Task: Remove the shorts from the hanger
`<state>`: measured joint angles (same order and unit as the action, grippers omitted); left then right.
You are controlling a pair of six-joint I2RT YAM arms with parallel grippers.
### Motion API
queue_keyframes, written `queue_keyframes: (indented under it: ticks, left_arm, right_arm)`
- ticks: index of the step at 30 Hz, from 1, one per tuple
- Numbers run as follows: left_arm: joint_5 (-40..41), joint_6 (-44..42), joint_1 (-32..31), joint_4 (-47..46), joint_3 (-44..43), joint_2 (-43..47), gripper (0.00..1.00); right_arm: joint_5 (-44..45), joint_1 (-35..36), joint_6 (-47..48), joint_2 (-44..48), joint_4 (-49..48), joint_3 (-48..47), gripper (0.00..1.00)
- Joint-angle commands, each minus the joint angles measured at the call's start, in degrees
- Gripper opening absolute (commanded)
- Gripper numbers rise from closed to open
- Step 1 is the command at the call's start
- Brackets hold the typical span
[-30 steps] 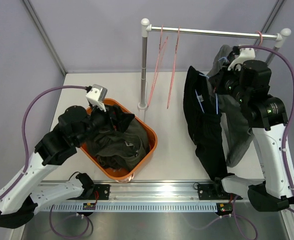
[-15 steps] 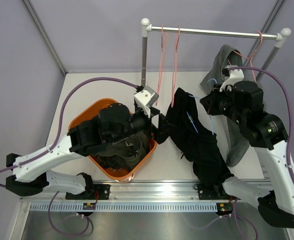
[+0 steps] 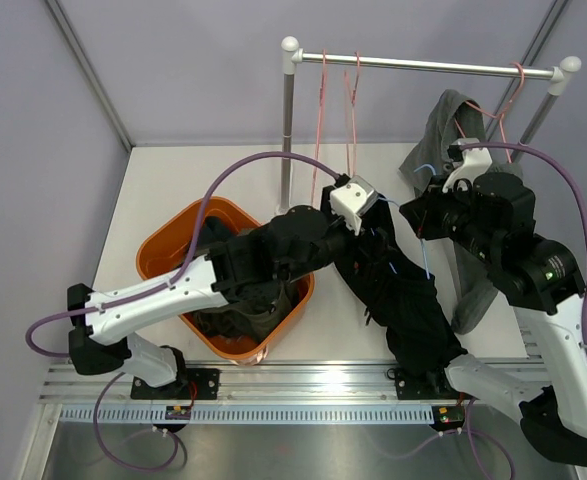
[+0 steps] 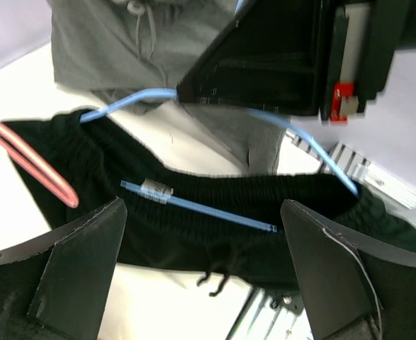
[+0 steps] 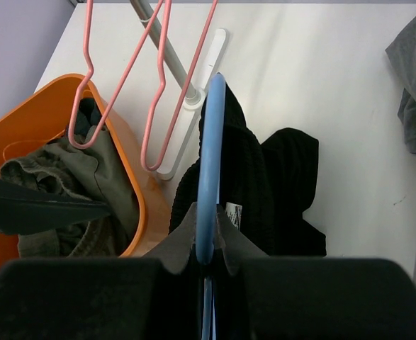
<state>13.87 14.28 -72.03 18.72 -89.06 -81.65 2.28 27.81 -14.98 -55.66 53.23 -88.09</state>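
Note:
Black shorts (image 3: 403, 295) hang on a blue hanger (image 3: 429, 250) above the table, right of centre. My right gripper (image 3: 423, 215) is shut on the blue hanger (image 5: 209, 142), with the black shorts (image 5: 271, 177) below it. My left gripper (image 3: 373, 243) is open and reaches across to the shorts' top. In the left wrist view its fingers (image 4: 87, 269) stand either side of the black waistband (image 4: 222, 241) and the hanger's bar (image 4: 208, 210), not closed on them. Grey shorts (image 3: 441, 130) hang on a pink hanger at the rail's right end.
An orange basket (image 3: 163, 235) at the left holds several dark shorts (image 5: 45, 170). Two bare pink hangers (image 3: 338, 100) hang on the metal rail (image 3: 433, 66). The rail's left post (image 3: 287, 130) stands just behind my left arm.
My left arm has swung from the basket to the right, up to the black shorts. My right arm has brought the hanger with the shorts a little further from the rail.

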Motion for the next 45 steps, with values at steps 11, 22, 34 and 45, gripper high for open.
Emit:
queue_keyframes:
  ticks: [11,22,34,45]
  left_arm:
    - [5.73,-4.18,1.27,-8.18,-5.34,-8.17,0.92]
    - [1.69,-1.54,8.83,-7.03,-5.07,-11.16,0.85]
    - [0.98,-1.72,9.63,-1.23,-7.36,-13.54,0.62]
    - [13.18,-2.77,11.12,4.73,-14.81,-17.66,0.00]
  right_arm:
    - [-0.09,0.66,0.48,2.04,-0.15,-1.91,0.00]
    - [0.44,0.58,0.39,2.31,0.20,-2.35,0.00]
    - [0.35,0.58,0.31,1.78,-0.94,-1.38,0.00]
    - [-0.53,0.66,0.04,1.61,-0.85,-1.99,0.00]
